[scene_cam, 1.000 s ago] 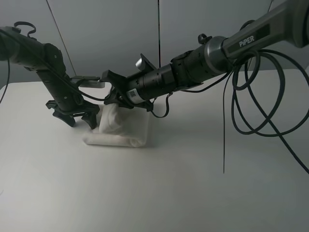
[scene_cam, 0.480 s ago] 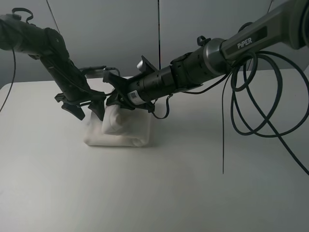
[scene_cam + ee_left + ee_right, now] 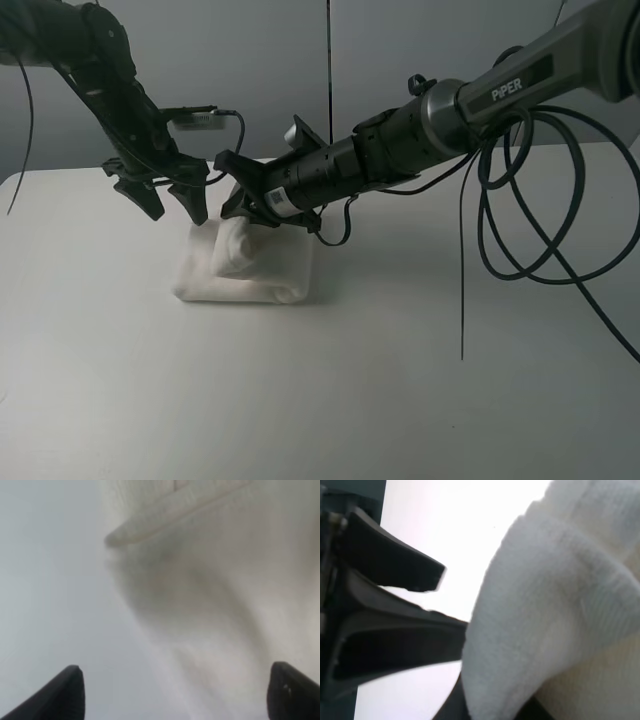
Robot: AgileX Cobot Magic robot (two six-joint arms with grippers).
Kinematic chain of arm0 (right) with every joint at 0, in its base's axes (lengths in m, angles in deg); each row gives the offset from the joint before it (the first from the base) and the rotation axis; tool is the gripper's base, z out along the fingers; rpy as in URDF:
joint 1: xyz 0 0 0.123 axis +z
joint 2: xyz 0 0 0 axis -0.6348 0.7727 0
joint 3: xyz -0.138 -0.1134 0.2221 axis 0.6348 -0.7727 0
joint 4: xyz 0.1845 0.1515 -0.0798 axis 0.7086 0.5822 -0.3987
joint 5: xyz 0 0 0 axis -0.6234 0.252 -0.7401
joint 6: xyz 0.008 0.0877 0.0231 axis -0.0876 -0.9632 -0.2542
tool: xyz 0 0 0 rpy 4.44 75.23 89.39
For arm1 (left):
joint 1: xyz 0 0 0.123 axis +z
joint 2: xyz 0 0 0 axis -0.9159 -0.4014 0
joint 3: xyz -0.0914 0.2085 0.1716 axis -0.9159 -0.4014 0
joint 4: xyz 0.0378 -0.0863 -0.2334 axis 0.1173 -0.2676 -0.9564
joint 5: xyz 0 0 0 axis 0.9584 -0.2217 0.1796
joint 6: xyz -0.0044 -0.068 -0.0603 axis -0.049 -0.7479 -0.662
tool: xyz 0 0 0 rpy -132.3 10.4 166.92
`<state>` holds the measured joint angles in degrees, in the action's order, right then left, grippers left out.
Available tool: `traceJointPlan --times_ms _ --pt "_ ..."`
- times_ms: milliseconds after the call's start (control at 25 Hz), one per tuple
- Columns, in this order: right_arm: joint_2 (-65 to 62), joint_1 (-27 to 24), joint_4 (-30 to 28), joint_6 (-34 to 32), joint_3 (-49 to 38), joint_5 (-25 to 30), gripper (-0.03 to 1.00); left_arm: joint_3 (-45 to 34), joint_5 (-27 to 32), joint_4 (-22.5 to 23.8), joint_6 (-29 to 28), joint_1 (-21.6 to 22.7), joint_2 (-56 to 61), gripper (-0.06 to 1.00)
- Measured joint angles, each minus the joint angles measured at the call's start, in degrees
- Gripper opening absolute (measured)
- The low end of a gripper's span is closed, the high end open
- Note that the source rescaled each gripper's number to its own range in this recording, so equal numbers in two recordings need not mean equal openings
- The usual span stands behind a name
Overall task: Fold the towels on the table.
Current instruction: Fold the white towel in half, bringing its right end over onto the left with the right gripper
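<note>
**Q:** Where is the towel (image 3: 262, 272), and how far along am I?

**A:** It lies on the table (image 3: 400, 400) as a compact, layered bundle, so most of the folding looks done. One fold stands raised at the right gripper (image 3: 238, 210). Its fingers (image 3: 395, 560) are closed, and the cloth is draped against one of them.

**Q:** And the left gripper (image 3: 178, 208)?

**A:** It hangs above the bundle's far left corner, fingers spread and empty. I judge that laying the raised fold flat is what remains.
</note>
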<state>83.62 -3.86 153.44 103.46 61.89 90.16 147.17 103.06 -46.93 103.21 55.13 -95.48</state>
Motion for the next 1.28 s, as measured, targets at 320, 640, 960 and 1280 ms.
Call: traceJointPlan --times_ms 320,640,960,1280 --pt "0.0 0.1 0.0 -1.7 0.0 -2.5 0.01 0.5 0.4 4.8 -0.7 0.0 9.4 0.96" --pt "0.1 2.8 0.0 -2.1 2.2 -5.6 0.01 0.5 0.6 5.0 -1.0 0.0 11.2 0.96" --pt "0.1 6.4 0.1 0.0 4.7 -11.8 0.48 0.5 0.6 4.1 -1.1 0.0 11.2 0.96" --pt "0.2 7.1 0.1 0.6 4.6 -13.5 0.83 0.5 0.6 3.8 -1.1 0.0 11.2 0.96"
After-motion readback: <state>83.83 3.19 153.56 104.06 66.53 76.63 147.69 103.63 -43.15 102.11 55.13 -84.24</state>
